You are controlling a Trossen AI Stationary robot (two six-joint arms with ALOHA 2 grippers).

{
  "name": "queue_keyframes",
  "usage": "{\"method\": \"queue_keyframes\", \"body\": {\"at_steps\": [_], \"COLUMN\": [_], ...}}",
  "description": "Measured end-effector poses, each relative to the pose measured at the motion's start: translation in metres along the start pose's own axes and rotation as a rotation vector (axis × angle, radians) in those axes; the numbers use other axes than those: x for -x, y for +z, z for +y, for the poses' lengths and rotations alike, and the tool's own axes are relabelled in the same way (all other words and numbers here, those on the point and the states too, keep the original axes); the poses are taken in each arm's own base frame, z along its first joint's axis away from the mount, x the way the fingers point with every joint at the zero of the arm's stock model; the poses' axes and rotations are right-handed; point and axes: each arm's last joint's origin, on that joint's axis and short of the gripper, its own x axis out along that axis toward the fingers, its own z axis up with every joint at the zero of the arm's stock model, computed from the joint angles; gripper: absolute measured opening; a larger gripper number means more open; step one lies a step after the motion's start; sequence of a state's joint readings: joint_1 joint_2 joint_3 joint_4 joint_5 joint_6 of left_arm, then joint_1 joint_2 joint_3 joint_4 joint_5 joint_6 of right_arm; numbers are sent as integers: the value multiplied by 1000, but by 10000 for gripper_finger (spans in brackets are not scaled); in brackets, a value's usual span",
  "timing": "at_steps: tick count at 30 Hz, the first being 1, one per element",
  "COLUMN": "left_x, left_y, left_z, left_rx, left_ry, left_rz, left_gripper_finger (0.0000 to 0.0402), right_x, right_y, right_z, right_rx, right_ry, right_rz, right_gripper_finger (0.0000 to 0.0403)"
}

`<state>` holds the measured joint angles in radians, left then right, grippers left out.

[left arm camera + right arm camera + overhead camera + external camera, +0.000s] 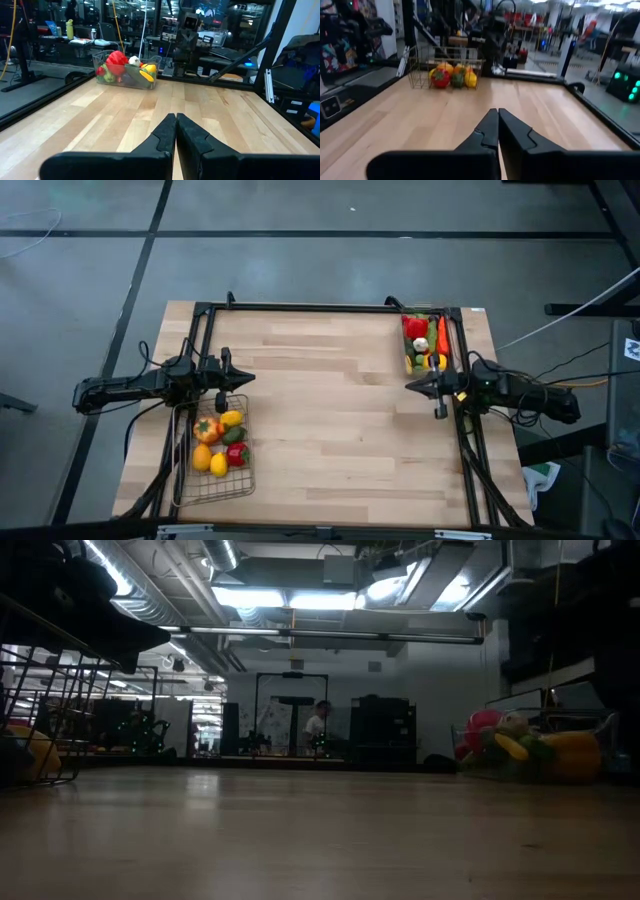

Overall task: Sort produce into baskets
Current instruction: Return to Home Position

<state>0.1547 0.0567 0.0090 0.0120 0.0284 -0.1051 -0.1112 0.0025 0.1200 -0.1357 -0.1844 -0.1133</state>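
No writing on either container or on the produce can be made out; the lit screens in the room behind are too small to read

Left jaws: closed. In the left wrist view the two dark fingers (160,135) meet along their inner edges and taper to one tip, with nothing between them. In the high view the left arm (130,388) lies across the left edge of the tabletop (330,400), its jaws over the far rim of the wire basket (215,488), touching no produce.

Right jaws: closed as well. The right wrist view shows the fingers (517,137) pressed together and empty. The right arm (520,392) lies across the right edge, its jaws just beside the near end of the clear bin (403,340) and apart from it.

The wire basket stands on the left half of the tabletop, toward the near edge. In it lie an orange pepper (207,429), a lemon (231,418), a green piece (233,435), a red pepper (237,454) and two more yellow and orange pieces, bunched at the basket's far end.

The clear bin stands at the far right corner, its long side along the tabletop's edge. It holds a red pepper (416,327), a white garlic (421,345), a carrot (442,335), and yellow and green pieces at the near end.

The wood between the two containers carries no loose produce
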Motion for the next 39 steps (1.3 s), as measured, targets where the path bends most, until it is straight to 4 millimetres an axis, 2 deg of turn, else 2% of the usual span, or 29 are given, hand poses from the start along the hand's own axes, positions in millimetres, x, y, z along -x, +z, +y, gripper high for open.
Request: {"method": "queue_keyframes", "body": {"at_steps": [5,25,39], "left_x": [0,0,0], "left_y": [0,0,0], "left_z": [0,0,0], "left_rx": [0,0,0], "left_ry": [0,0,0], "left_rz": [0,0,0], "left_gripper_finger": [10,10,10], "right_x": [-8,-8,-8], "right_y": [-17,-23,-23], "right_z": [0,-4,-4], "right_rx": [12,21,21], "right_ry": [-10,-180,-177], "right_rz": [-84,-22,-20], "right_gripper_finger": [12,12,12]}}
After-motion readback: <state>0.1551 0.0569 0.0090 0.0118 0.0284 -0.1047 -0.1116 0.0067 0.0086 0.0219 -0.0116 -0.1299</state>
